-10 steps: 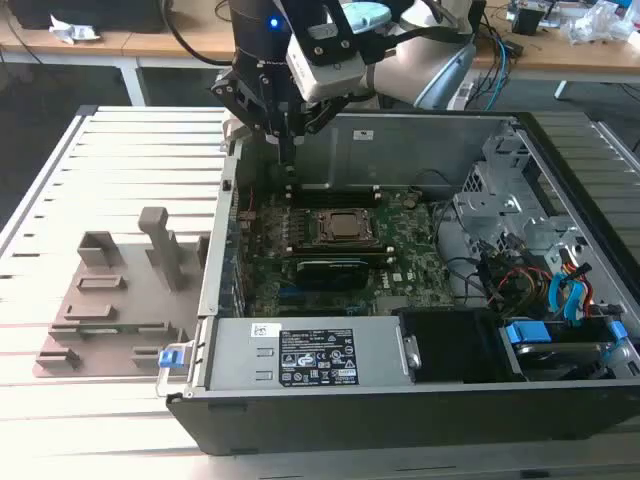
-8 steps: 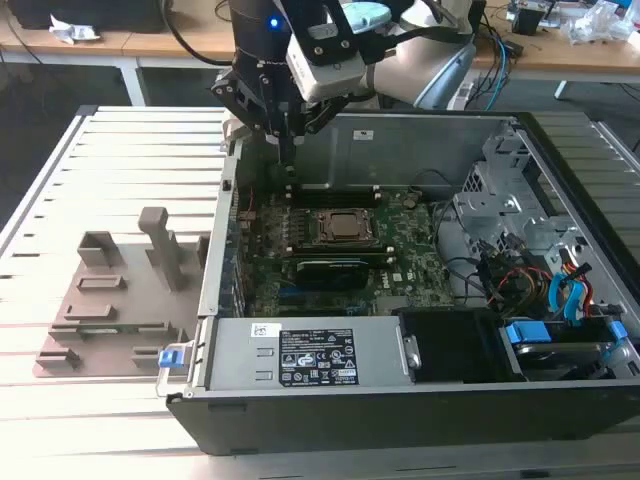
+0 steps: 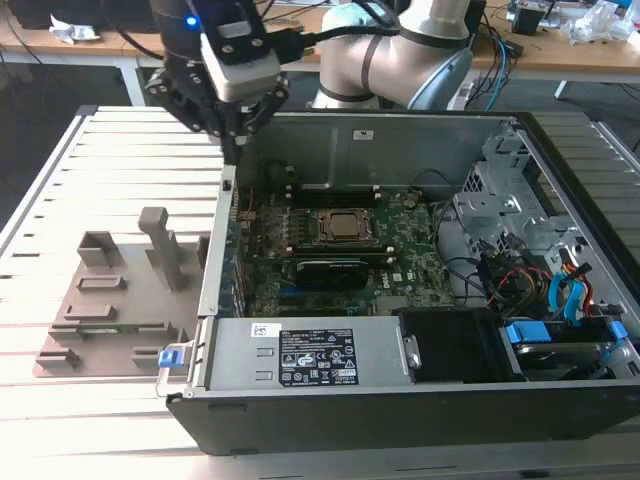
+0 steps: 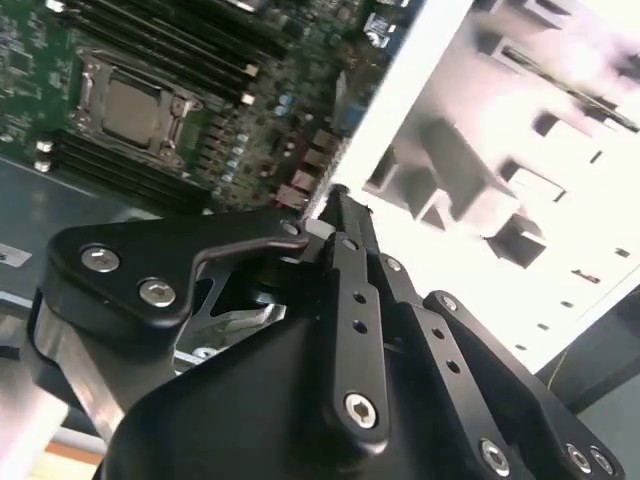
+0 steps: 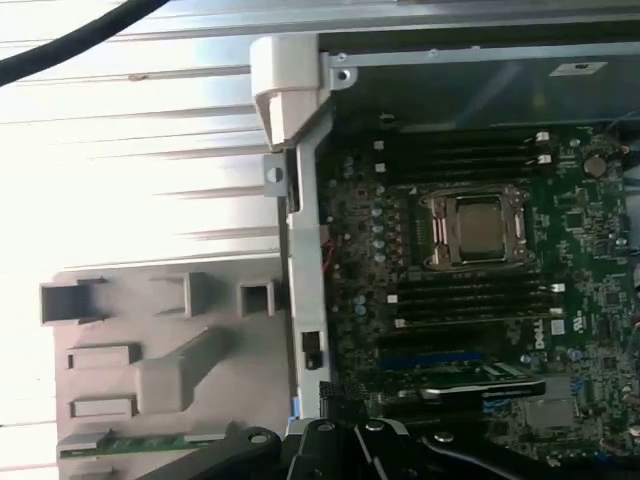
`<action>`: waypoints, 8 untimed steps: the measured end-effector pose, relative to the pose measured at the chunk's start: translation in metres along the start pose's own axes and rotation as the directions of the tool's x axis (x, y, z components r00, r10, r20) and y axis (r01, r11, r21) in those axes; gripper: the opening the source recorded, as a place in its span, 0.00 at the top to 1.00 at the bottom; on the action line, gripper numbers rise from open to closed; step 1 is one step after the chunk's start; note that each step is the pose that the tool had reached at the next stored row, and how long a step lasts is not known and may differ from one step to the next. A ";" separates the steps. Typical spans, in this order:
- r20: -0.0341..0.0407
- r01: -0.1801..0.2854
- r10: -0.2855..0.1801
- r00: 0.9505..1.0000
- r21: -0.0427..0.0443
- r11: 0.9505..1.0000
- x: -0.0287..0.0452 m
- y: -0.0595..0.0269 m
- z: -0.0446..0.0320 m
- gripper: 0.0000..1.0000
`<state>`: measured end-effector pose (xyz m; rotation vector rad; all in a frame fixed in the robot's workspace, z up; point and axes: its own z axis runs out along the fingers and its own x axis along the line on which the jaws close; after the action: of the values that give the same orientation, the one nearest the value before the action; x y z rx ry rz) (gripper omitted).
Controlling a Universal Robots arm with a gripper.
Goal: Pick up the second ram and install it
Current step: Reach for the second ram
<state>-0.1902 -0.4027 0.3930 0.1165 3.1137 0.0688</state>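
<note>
The second ram (image 5: pixel 130 443) is a slim green stick lying in a slot of the grey holder tray (image 3: pixel 110 300), at the tray's near end; in the exterior view it is a thin green strip (image 3: pixel 95 329). My gripper (image 3: pixel 232 148) hangs over the left wall of the open computer case (image 3: pixel 225 215), between the tray and the motherboard (image 3: pixel 400 250). In the second wrist view its black fingers meet at one tip (image 4: pixel 338 196), shut with nothing between them. The ram sits well below and to the exterior view's left of the gripper.
The CPU socket (image 3: pixel 345 228) lies mid-board with dark memory slots (image 5: pixel 470 300) on both sides of it. A power supply (image 3: pixel 310 355) fills the case's near side, and drive cages and cables (image 3: pixel 530 260) crowd the right. The case stands on a slatted metal table (image 3: pixel 120 180).
</note>
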 end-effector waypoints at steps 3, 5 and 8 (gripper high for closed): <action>0.000 0.000 0.000 1.000 0.000 1.000 0.0121 -0.0216 -0.0008 0.89; 0.000 0.000 0.000 1.000 0.001 1.000 0.0151 -0.0261 -0.0009 0.89; 0.000 0.001 -0.001 1.000 0.002 1.000 0.0268 -0.0332 0.0006 0.89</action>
<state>-0.2194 -0.4338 0.3902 0.1145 3.1138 0.0655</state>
